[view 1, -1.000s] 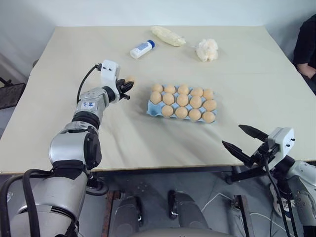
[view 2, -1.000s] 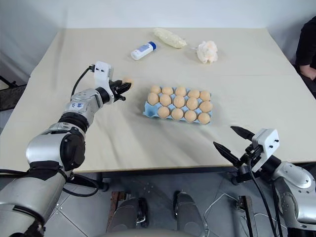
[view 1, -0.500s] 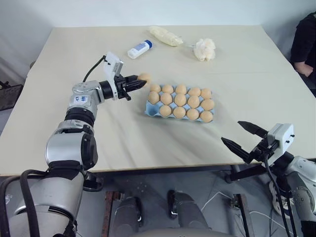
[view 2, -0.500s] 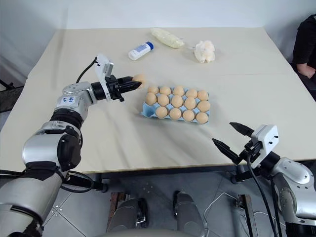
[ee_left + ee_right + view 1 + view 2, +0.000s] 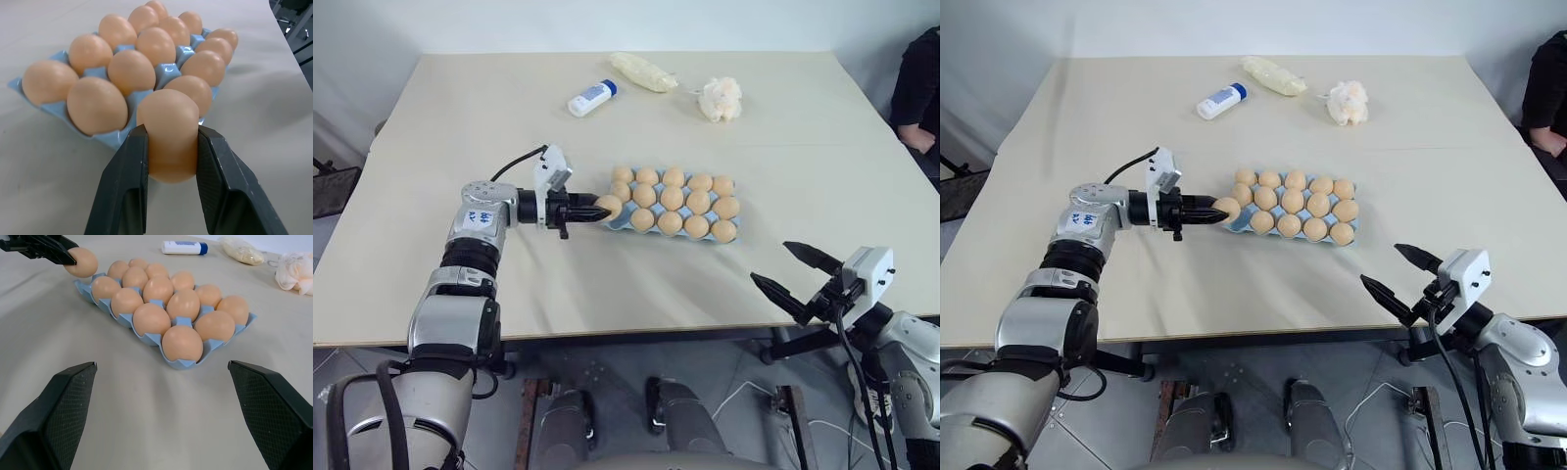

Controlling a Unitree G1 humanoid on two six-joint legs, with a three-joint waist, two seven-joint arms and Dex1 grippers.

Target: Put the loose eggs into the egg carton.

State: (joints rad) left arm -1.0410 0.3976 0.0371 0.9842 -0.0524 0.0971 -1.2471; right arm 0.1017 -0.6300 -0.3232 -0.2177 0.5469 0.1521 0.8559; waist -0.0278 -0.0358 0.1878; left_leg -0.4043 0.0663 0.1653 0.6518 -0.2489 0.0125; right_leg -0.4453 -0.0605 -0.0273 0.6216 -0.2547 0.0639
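Between your left gripper's (image 5: 168,147) closed jaws: one egg (image 5: 168,139), held just before the carton's (image 5: 619,222) near-left corner cup. Beyond the jaws: fourteen eggs seated, one corner cup apparently vacant. Your right gripper (image 5: 161,382): jaws wide open, empty, well apart from the carton. Remaining, by my reading: seat this egg; no other loose eggs visible.

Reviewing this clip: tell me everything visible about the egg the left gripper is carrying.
The egg is smooth, tan-orange and oval, matching those in the carton. The left gripper is shut on it, one black finger pressing each side, with its rounded end sticking out past the fingertips. It hangs at the near left corner of the light blue egg carton, about level with the seated eggs. Whether it touches the carton cannot be told.
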